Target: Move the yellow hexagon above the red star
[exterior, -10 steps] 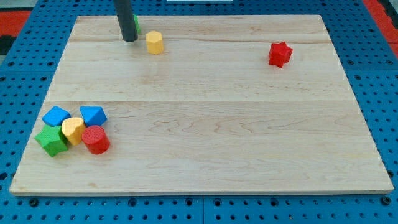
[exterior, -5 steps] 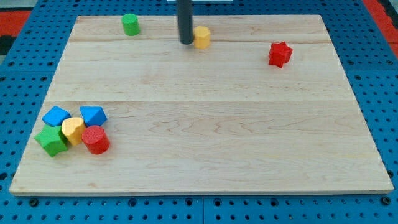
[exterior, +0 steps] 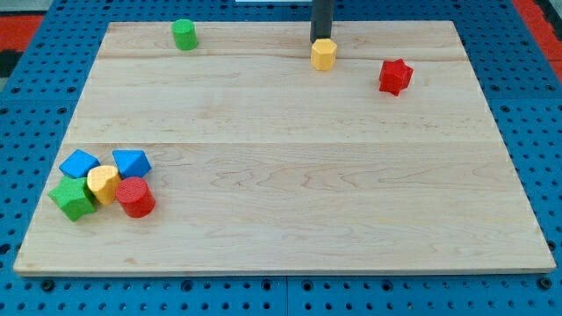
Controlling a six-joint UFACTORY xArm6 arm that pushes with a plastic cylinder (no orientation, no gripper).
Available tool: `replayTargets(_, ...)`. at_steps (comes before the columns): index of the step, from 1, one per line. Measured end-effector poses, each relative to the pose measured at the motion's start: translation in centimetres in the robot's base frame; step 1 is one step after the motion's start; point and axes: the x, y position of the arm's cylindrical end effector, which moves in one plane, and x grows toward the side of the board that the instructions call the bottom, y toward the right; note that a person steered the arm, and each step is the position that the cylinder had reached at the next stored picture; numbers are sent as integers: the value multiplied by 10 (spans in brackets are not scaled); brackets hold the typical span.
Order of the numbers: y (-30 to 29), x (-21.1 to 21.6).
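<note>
The yellow hexagon lies near the top of the wooden board, a little right of centre. The red star lies to its right and slightly lower, apart from it. My tip is at the hexagon's top edge, touching or nearly touching it; the dark rod rises out of the view's top.
A green cylinder stands at the top left. At the lower left is a cluster: two blue blocks, a yellow block, a green block and a red cylinder. Blue pegboard surrounds the board.
My tip has moved right along the top of the board, pushing the yellow hexagon right toward the red star. The tip now sits above the hexagon instead of at its left.
</note>
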Motion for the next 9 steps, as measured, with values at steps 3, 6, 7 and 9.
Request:
replayTargets(3,-29,16)
replayTargets(6,23,29)
replayTargets(7,12,40)
replayTargets(9,28,58)
